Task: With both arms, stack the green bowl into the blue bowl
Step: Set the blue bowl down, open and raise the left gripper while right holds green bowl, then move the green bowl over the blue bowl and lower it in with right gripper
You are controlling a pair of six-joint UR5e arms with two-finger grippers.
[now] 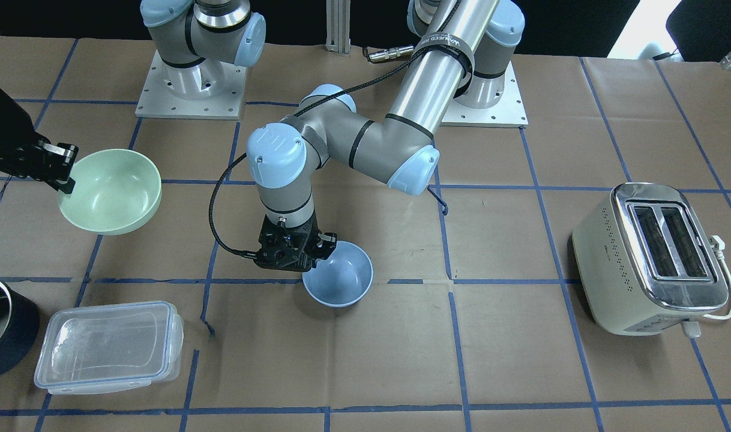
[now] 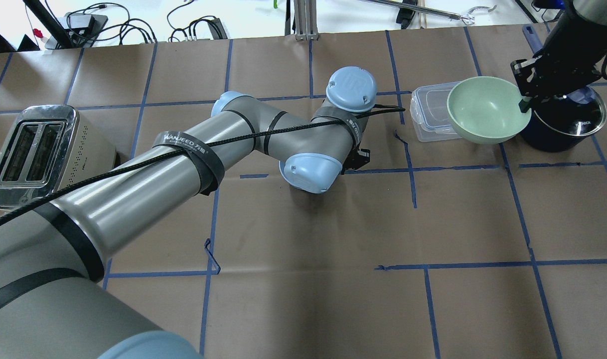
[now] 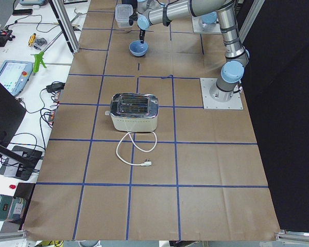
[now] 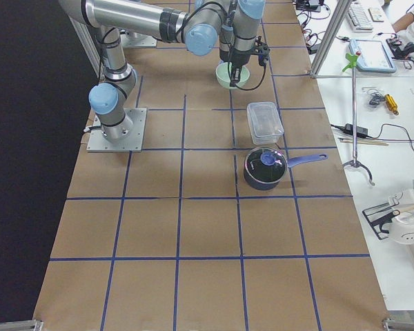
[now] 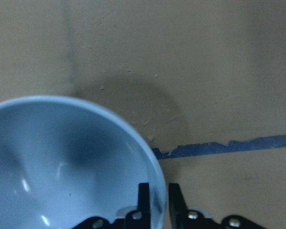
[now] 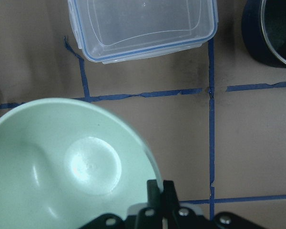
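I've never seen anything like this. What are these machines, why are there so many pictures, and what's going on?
The machines are a left arm and a right arm, bolted to a paper-covered table. Each ends in a two-finger gripper. Four pictures come from fixed cameras around the table, two from cameras on the wrists. The left gripper is letting go of the blue bowl's rim. The right gripper holds the green bowl by its rim, seemingly lifted. A toaster, a clear container and a dark pot also stand there.
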